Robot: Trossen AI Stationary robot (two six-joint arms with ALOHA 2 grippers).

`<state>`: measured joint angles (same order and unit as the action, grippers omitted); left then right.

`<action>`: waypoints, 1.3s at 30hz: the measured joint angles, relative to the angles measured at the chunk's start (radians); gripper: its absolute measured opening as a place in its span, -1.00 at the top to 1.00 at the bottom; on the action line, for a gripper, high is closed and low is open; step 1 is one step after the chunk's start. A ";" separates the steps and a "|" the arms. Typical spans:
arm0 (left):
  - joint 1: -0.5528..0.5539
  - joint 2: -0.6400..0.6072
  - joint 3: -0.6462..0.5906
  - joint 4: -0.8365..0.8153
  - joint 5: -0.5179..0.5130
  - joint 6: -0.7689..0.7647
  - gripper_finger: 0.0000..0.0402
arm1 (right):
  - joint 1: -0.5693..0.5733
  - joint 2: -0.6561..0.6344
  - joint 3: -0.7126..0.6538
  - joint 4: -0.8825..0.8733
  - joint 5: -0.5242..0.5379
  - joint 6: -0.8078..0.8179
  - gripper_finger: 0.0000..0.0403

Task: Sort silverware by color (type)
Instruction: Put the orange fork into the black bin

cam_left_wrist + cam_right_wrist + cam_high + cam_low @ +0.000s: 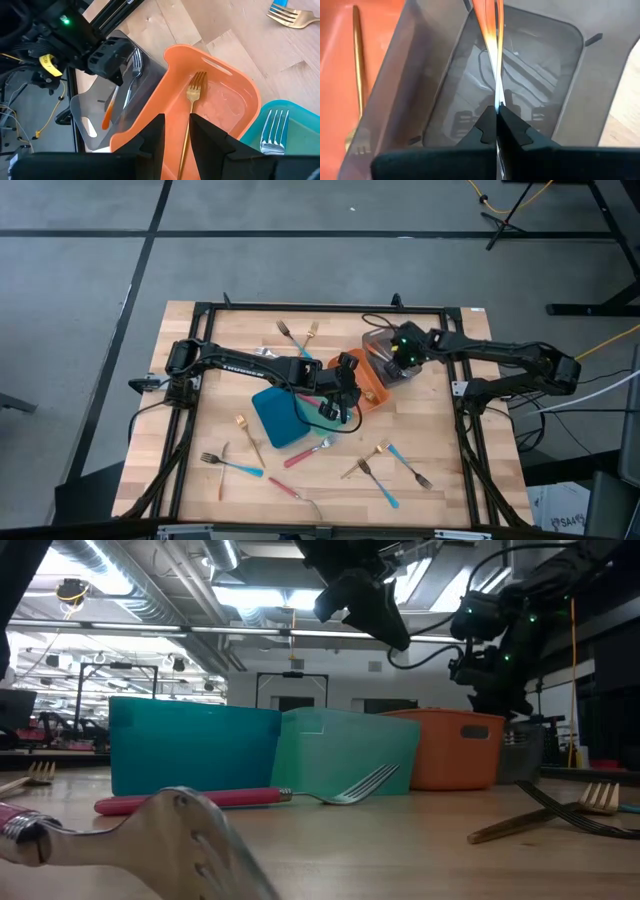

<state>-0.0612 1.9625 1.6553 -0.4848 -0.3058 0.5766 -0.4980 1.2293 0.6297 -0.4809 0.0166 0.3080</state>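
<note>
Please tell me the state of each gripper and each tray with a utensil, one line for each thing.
Left gripper: jaws open, above orange tray.
Right gripper: jaws shut on orange-handled utensil, over grey tray.
Orange tray: holds gold fork.
Grey tray: silver fork lying inside.

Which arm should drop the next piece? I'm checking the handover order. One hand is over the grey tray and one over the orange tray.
Right. Its hand is shut on the orange-handled fork, hanging inside the grey tray. The left hand stands above the orange tray, where a gold fork already lies.
</note>
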 joint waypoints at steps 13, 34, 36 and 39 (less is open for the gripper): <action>0.000 0.000 0.000 0.000 0.000 -0.001 0.59 | 0.000 0.000 -0.110 0.162 0.012 -0.003 1.00; 0.000 0.000 0.000 0.000 0.000 0.001 0.59 | 0.000 0.000 -0.162 0.247 0.034 -0.003 1.00; 0.000 0.000 0.000 0.000 0.000 0.001 0.59 | 0.000 0.000 -0.162 0.247 0.034 -0.003 1.00; 0.000 0.000 0.000 0.000 0.000 0.001 0.59 | 0.000 0.000 -0.162 0.247 0.034 -0.003 1.00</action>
<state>-0.0612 1.9625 1.6550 -0.4843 -0.3061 0.5774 -0.4980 1.2293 0.4675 -0.2337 0.0505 0.3054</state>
